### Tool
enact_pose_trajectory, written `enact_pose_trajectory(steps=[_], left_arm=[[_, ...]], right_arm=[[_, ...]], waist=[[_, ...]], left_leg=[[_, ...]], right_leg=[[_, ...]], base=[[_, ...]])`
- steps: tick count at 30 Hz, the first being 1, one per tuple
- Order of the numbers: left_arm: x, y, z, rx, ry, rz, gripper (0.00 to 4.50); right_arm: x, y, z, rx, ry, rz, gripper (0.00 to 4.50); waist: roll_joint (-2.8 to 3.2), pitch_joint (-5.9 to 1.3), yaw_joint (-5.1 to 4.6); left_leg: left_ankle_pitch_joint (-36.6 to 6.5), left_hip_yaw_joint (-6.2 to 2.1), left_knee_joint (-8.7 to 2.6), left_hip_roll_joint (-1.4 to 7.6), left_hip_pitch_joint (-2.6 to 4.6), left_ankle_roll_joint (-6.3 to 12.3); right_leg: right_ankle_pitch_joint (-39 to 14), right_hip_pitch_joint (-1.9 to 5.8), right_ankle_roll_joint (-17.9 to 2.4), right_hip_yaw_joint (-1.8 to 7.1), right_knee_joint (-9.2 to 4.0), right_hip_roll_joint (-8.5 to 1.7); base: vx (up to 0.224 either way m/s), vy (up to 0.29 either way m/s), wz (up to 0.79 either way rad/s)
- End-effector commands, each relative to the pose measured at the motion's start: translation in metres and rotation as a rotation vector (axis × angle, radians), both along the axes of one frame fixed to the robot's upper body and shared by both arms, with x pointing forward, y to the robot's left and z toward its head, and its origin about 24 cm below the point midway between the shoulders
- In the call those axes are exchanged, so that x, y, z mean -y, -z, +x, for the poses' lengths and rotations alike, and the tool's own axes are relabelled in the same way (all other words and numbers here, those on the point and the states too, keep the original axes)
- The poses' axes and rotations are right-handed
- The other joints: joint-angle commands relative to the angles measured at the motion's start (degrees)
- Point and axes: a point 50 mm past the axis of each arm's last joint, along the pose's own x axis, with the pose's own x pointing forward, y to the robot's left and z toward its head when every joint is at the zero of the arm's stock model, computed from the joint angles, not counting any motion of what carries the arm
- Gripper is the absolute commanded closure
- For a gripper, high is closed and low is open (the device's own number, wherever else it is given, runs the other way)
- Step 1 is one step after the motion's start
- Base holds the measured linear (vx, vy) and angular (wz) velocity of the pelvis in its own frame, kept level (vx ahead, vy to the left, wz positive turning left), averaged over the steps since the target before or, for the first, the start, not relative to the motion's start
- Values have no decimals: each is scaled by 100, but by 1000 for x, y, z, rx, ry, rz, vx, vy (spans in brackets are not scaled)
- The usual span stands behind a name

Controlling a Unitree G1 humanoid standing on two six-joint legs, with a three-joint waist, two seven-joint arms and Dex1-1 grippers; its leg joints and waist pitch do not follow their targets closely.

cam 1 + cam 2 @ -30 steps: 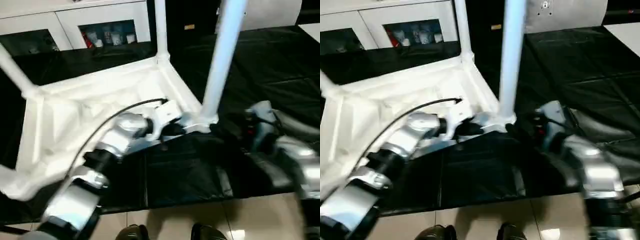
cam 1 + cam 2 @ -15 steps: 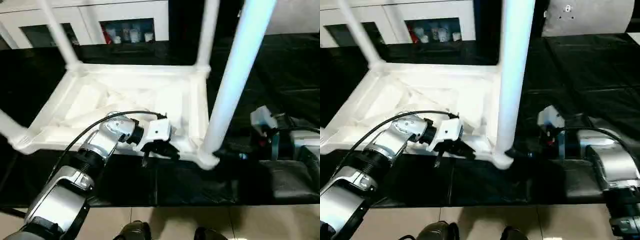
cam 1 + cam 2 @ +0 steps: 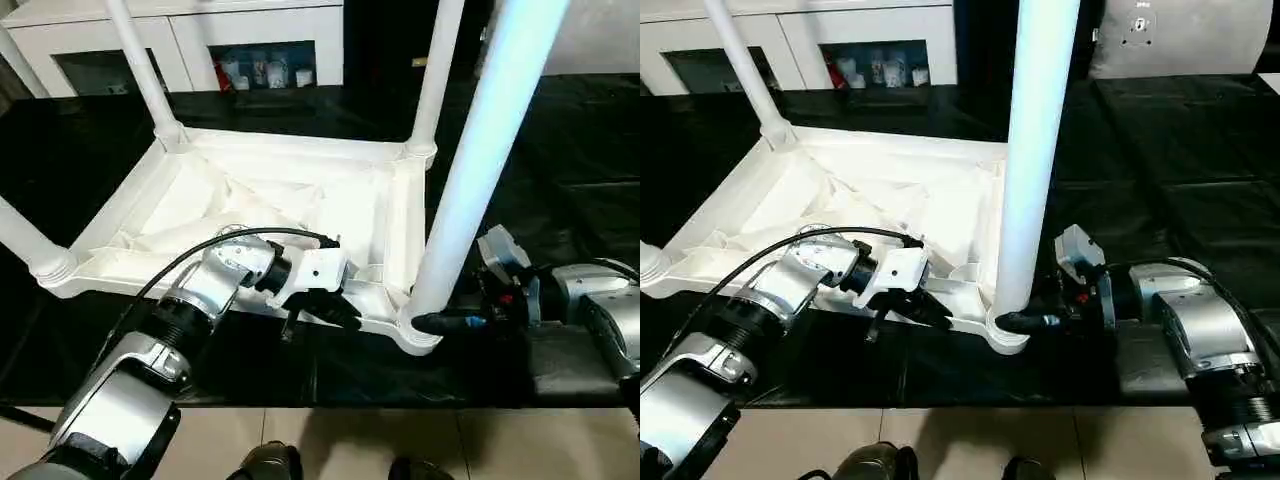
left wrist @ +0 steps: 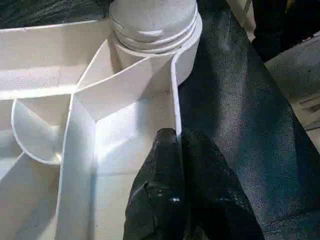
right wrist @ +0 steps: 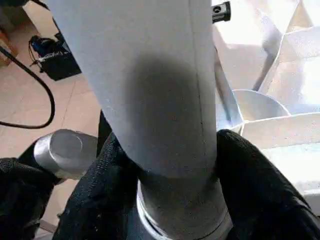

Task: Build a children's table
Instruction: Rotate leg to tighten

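White plastic, the table [image 3: 290,200] lies upside down on the black worktop [image 3: 580,150], ribbed underside up, with legs rising from its corner sockets: two at the far corners [image 3: 140,70], one at the near left corner [image 3: 25,240], and the near right leg [image 3: 480,170] standing closest to the camera, its long axis upright and leaning slightly. That leg's foot sits in the near right socket [image 3: 420,335], and the right gripper [image 3: 440,323] reaches it level from the right, jaws set one on each side of the leg just above the socket; in the right wrist view the black fingers [image 5: 250,185] flank the tube closely, though whether they press it yet I cannot tell. The left gripper [image 3: 320,310] rests on the near rim beside the same corner, jaws pressed together with their tips at the rim wall [image 4: 176,100], apparently steadying the top. The right arm is plainly the nearer one to the leg, so any seating or twisting of it looks like its job. Behind stand white cabinets [image 3: 250,40].
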Motion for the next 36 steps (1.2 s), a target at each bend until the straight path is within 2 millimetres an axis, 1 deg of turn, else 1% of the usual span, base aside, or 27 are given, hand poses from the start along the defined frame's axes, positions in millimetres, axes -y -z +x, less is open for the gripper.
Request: enact_pose_trajectory(steps=[1,2,4,5,6,8,9,10,11,12,13,14,15,16,17,19,20,21,22,24,26,27,29,30,31,33,36], left_arm=[[8,-1,-3,4,66,40,450],[9,-1,-1,-27,10,18,450],[9,-1,-1,-27,10,18,450],[12,-2,5,-69,-122,-23,450],[12,-2,6,-76,-150,-30,450],[12,-2,7,-78,-159,-32,450],[12,-1,11,-86,-246,-46,450],[12,0,13,-86,-299,-47,450],[13,1,15,-89,-354,-50,450],[15,1,16,-92,-387,-56,450],[19,2,19,-91,-464,-70,450],[21,3,21,-91,-510,-78,450],[21,3,21,-91,-510,-78,450],[23,2,22,-89,-538,-86,450],[30,0,26,-81,-650,-122,450],[36,-3,29,-77,-721,-149,450],[37,-4,30,-71,-748,-156,450],[38,-4,30,-70,-749,-157,450],[40,-4,30,-66,-758,-165,450],[47,-6,28,-56,-759,-192,450],[49,-5,26,-50,-730,-191,450],[49,-4,24,-46,-702,-185,450],[47,-3,22,-41,-668,-179,450],[45,-3,22,-37,-652,-176,450],[41,-1,20,-37,-626,-169,450],[37,0,18,-27,-574,-163,450],[30,2,16,-21,-497,-129,450]], right_arm=[[-5,-4,1,-6,5,45,233],[-7,-4,-1,-17,26,57,239],[-7,-4,-1,-17,26,57,240],[-17,1,3,-3,173,53,243],[-19,2,4,1,206,51,244],[-20,2,5,4,221,49,245],[-26,6,15,32,373,22,245],[-29,8,21,45,464,5,247],[-31,10,26,38,553,-4,248],[-32,11,28,33,602,-3,249],[-35,14,35,13,719,0,250],[-37,15,38,6,782,-3,250],[-37,15,38,6,782,-3,251],[-38,16,40,15,818,-13,251],[-43,19,45,45,944,-19,251],[-46,18,50,81,1044,5,251],[-49,18,51,77,1048,25,217],[-49,18,51,77,1048,25,197],[-51,18,51,81,1055,31,197],[-56,14,53,30,1082,133,177],[-56,11,51,38,1051,137,155],[-55,10,49,54,1011,121,155],[-50,10,45,71,969,105,130],[-47,9,44,80,952,97,130],[-38,10,43,108,915,63,111],[-28,8,41,111,880,56,102],[-14,4,39,116,819,38,69]], waist=[[-216,-547,-29],[-226,-540,-34],[-227,-526,-30],[-215,-492,-52],[-223,-462,-71],[-227,-464,-85],[-225,-416,-153],[-196,-391,-190],[-202,-390,-285],[-235,-362,-365],[-223,-362,-394],[-183,-347,-457],[-200,-351,-526],[-200,-351,-526],[-212,-353,-582],[-215,-370,-618],[-187,-380,-629],[-187,-380,-629],[-184,-395,-611],[-174,-406,-598],[-185,-420,-582],[-175,-432,-570],[-178,-443,-556],[-179,-450,-557],[-181,-443,-556],[-183,-430,-534],[-182,-419,-517]], left_leg=[[-301,-143,-354,395,64,952],[-320,-143,-358,396,61,935],[-333,-143,-367,402,75,918],[-428,-139,-385,404,72,863],[-535,-153,-410,401,82,750],[-696,-160,-422,371,98,619],[-855,-156,-453,359,97,462],[-932,-171,-473,355,104,396],[-1026,-200,-493,337,87,274],[-1145,-207,-510,323,76,244],[-1175,-209,-511,325,94,229],[-1238,-212,-512,326,114,207],[-1314,-213,-516,315,100,201],[-1314,-213,-516,315,100,201],[-1217,-198,-519,318,94,250],[-1099,-187,-515,304,88,288],[-1004,-176,-507,292,87,379],[-1004,-176,-507,292,87,379],[-790,-167,-501,293,89,523],[-666,-155,-492,310,94,664],[-558,-161,-482,308,77,741],[-331,-168,-472,316,67,880],[-150,-173,-451,327,53,1030],[-127,-166,-443,326,57,1071],[-89,-161,-435,328,47,1126],[-177,-154,-433,329,44,1159],[-351,-150,-446,342,60,1083]], right_leg=[[-1398,362,-1192,349,-376,-451],[-1457,362,-1166,348,-383,-452],[-1530,350,-1149,352,-390,-447],[-1707,337,-1104,358,-413,-448],[-1937,333,-1046,354,-440,-438],[-2262,351,-953,331,-489,-460],[-2529,327,-833,342,-521,-441],[-2619,309,-809,336,-539,-445],[-2732,350,-741,309,-553,-446],[-2817,355,-662,299,-590,-447],[-2814,348,-668,303,-586,-444],[-2746,311,-730,314,-593,-436],[-2716,333,-744,306,-600,-429],[-2716,333,-744,306,-600,-429],[-2468,338,-785,323,-595,-434],[-2281,350,-853,317,-594,-437],[-2047,355,-899,312,-590,-424],[-2047,355,-899,312,-590,-424],[-1683,366,-987,315,-567,-416],[-1366,366,-1101,329,-538,-419],[-1187,390,-1147,322,-510,-424],[-838,394,-1212,311,-462,-403],[-555,396,-1282,311,-419,-406],[-501,396,-1295,312,-412,-404],[-447,394,-1332,317,-405,-414],[-576,402,-1339,313,-421,-419],[-858,394,-1313,312,-450,-421]], base=[[0,0,0],[0,0,0],[0,0,0],[0,0,0],[0,0,0],[0,0,0],[0,0,0],[0,0,0],[0,0,0],[0,0,0],[0,0,0],[0,0,0],[0,0,0],[0,0,0],[0,0,0],[0,0,0],[0,0,0],[0,0,0],[0,0,0],[26,-8,2],[0,0,0],[0,0,0],[0,0,0],[0,0,0],[0,0,0],[0,0,0],[0,0,0]])
